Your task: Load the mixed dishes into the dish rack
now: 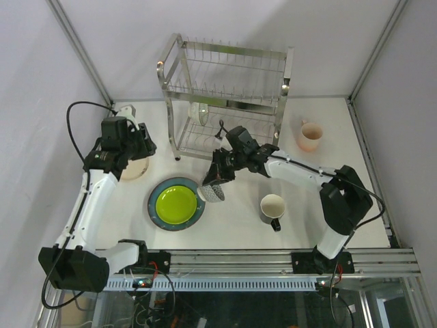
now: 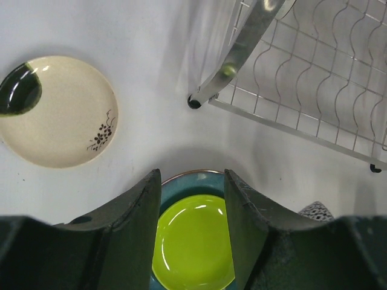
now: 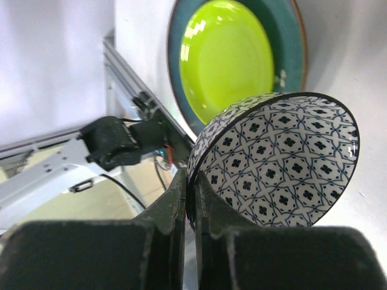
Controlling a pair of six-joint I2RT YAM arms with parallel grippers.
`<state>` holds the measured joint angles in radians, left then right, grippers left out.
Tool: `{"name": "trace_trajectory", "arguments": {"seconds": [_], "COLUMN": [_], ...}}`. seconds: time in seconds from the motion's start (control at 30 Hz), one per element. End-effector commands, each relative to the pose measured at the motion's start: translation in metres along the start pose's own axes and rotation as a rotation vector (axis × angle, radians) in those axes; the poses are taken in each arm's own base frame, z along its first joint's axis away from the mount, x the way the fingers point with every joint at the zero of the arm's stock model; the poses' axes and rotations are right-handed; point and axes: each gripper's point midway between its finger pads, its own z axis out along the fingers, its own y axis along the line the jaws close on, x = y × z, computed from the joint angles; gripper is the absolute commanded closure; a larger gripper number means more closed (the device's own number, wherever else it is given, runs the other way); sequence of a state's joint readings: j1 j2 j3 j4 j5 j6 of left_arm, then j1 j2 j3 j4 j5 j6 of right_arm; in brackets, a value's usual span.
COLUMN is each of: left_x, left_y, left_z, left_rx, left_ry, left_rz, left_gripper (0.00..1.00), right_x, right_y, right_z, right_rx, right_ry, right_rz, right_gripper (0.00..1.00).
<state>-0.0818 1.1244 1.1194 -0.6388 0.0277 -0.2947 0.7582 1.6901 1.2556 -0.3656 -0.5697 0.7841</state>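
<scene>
- My right claw is clamped tight on the rim of the patterned bowl. It holds the bowl tilted on edge mid-table beside the stacked plates, I reckon so it slots upright into the dish rack at the far edge.
- My left claw stands apart and empty. It hovers over the lime-green plate, which lies on the blue-grey plate.

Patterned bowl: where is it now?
Top view, centre: patterned bowl, tilted, rim pinched in the right gripper, just right of the lime-green plate, in front of the dish rack.

white arms, black joints and hands, looping black cables.
</scene>
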Motion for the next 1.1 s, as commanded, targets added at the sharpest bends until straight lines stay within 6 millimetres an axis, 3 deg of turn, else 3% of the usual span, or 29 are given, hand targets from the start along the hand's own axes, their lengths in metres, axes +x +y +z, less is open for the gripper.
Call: {"name": "trace_trajectory", "arguments": {"seconds": [0.0,0.13,0.3,0.63,1.07], "left_x": [-0.044,-0.051,-0.055,-0.053,-0.056], "left_y": [-0.010,-0.011,-0.010,-0.007,-0.010], "left_z": [-0.012,-0.012,-0.010,0.000,0.017], "left_rx": [0.023,0.019,0.011,0.000,0.015], "left_ry": [-0.108,-0.112,-0.107,-0.076,-0.048], "left_rz": [0.028,0.038,0.050,0.067,0.072], "left_gripper": [0.50,0.50,0.50,0.50,0.50], "right_x": [-0.025,-0.038,-0.071,-0.146,-0.211], "right_y": [0.058,0.069,0.082,0.062,0.063], "right_z": [-0.003,0.000,-0.007,-0.022,-0.023], "right_rx": [-0.285,-0.400,-0.543,-0.684,-0.773], "right_ry": [-0.007,0.000,-0.058,-0.253,-0.486], "right_rz": [0.033,0.106,0.161,0.269,0.287], "right_gripper": [1.00,1.00,1.00,1.00,1.00]}}
